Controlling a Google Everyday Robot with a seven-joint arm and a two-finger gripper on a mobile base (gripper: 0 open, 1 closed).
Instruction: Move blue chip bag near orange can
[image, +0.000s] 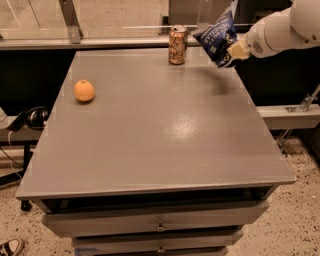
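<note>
Gripper (236, 50) at the far-right edge clamps blue chip bag (216, 36), seemingly clear of the table (150, 130), beside orange can (177, 45) for set-down.

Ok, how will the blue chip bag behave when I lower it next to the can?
The gripper, above the far right corner of the table, pinches the crinkled blue chip bag by its lower edge; the foil looks light and floppy, so it may slump flat once released. The slim orange can stands upright close by; a brush could tip it.
</note>
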